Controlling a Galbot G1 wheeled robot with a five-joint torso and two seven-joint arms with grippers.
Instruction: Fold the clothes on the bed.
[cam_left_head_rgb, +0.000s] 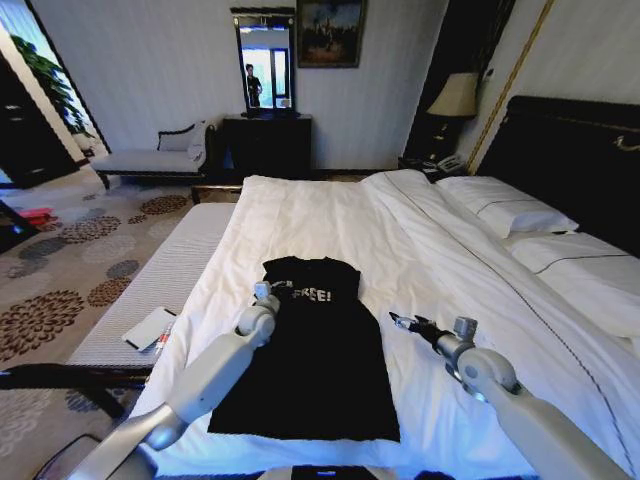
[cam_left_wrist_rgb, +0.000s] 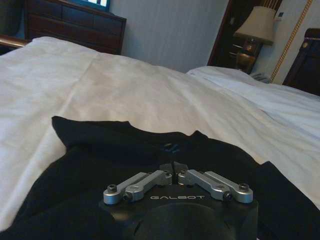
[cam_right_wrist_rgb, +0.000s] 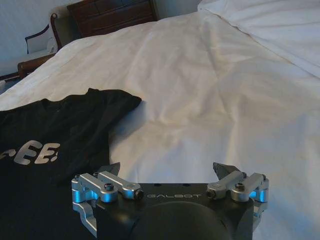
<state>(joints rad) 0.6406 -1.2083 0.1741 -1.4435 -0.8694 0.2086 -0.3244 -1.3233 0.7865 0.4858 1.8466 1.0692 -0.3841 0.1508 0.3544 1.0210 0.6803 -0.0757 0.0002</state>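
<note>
The clothes are one black T-shirt (cam_left_head_rgb: 310, 350) with white "FREE!" lettering, lying flat on the bed's white duvet (cam_left_head_rgb: 330, 215), sleeves out at the sides and collar toward the far side. My left gripper (cam_left_head_rgb: 266, 291) hangs over the shirt's left shoulder, beside the lettering. In the left wrist view that gripper (cam_left_wrist_rgb: 173, 166) is shut, its tips together just above the black fabric (cam_left_wrist_rgb: 75, 165) near the collar. My right gripper (cam_left_head_rgb: 397, 320) is over bare duvet to the right of the shirt. In the right wrist view it (cam_right_wrist_rgb: 167, 170) stands wide open and empty, the shirt (cam_right_wrist_rgb: 45, 150) off to one side.
Two white pillows (cam_left_head_rgb: 505, 210) lie against the dark headboard (cam_left_head_rgb: 570, 140) on the right. A lamp (cam_left_head_rgb: 455, 95) and a dark dresser (cam_left_head_rgb: 265, 145) stand at the far wall, a pale chaise (cam_left_head_rgb: 150, 158) at far left. A grey bench (cam_left_head_rgb: 160, 280) with a white item (cam_left_head_rgb: 150, 328) flanks the bed's left side.
</note>
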